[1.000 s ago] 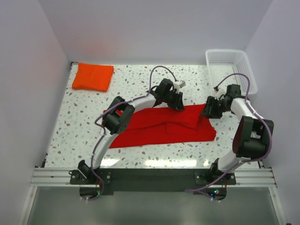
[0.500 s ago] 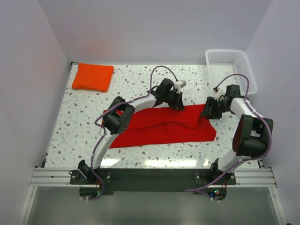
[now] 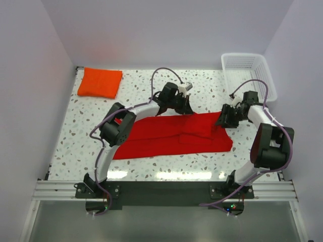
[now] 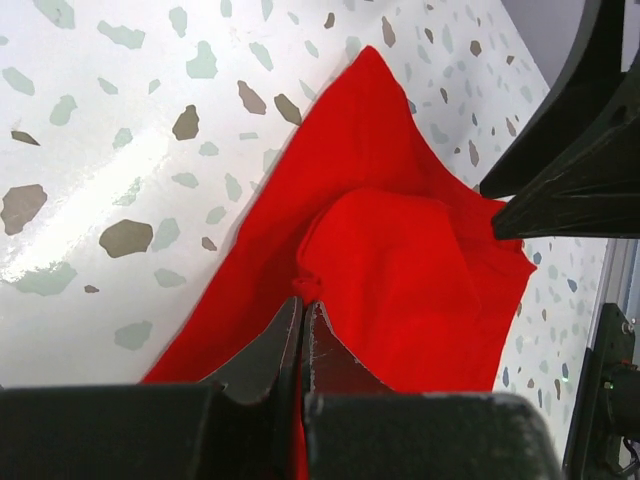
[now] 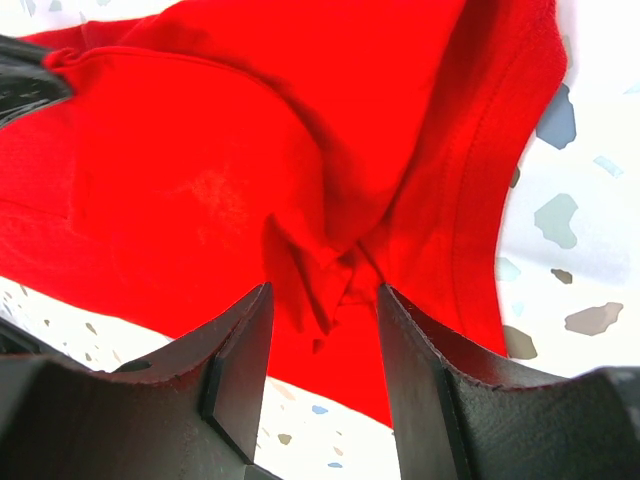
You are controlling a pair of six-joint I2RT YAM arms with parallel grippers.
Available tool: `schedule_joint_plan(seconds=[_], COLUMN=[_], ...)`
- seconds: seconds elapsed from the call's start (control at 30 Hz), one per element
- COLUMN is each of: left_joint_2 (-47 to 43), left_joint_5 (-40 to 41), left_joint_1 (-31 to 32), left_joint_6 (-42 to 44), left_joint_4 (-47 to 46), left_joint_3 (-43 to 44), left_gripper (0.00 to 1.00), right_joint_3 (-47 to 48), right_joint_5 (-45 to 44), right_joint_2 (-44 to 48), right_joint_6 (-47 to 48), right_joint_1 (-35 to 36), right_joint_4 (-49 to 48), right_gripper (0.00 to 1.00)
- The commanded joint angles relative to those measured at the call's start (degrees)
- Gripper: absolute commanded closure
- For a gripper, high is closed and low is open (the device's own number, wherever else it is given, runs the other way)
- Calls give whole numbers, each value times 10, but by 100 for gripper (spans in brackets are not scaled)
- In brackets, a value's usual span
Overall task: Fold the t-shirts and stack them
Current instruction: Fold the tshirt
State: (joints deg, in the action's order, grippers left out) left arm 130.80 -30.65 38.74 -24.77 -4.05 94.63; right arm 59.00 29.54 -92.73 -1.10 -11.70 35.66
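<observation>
Left gripper (image 4: 302, 305) has its jaws pressed together on a small pucker of the red t-shirt (image 3: 171, 136), pinching the cloth at the far edge of the garment, about midway along it (the wrist view shows the bunched bit of fabric right at the fingertips). Right gripper (image 5: 322, 295) stands with its jaws partly apart, low over the right end of the same shirt, a wrinkle of red cloth lying between the two fingers (image 5: 240, 350); whether the pads actually press that cloth I cannot tell. The red t-shirt lies spread as a long band across the middle of the table (image 3: 81, 136), folded over on itself so that a darker crease runs along its length, with its right end reaching under the right gripper (image 3: 224, 120) and its left end near the left arm's elbow. The orange t-shirt (image 3: 100, 82) sits well apart in the far left corner, already folded into a neat flat pad. A white lattice basket (image 3: 262, 70) stands in the far right corner, beyond the right arm.
</observation>
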Motion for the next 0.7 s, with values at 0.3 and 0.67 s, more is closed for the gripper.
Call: schedule_joint_plan(seconds=[0.3,0.67], left_joint_2=[-23,-21], left_joint_5=[3,-2], left_joint_1=[-21,-31], left_joint_6=[8,9], left_joint_4=[-16,-18], left_joint_3=[-23,-30], left_gripper=[100,100], right_joint_3=[44,102], right_joint_5=[12,-20], right_joint_2=[-13,-83], right_joint_6=[-8,37], right_joint_1=[28,73], right_joint_4=[-51,-48], right_gripper=[56,65])
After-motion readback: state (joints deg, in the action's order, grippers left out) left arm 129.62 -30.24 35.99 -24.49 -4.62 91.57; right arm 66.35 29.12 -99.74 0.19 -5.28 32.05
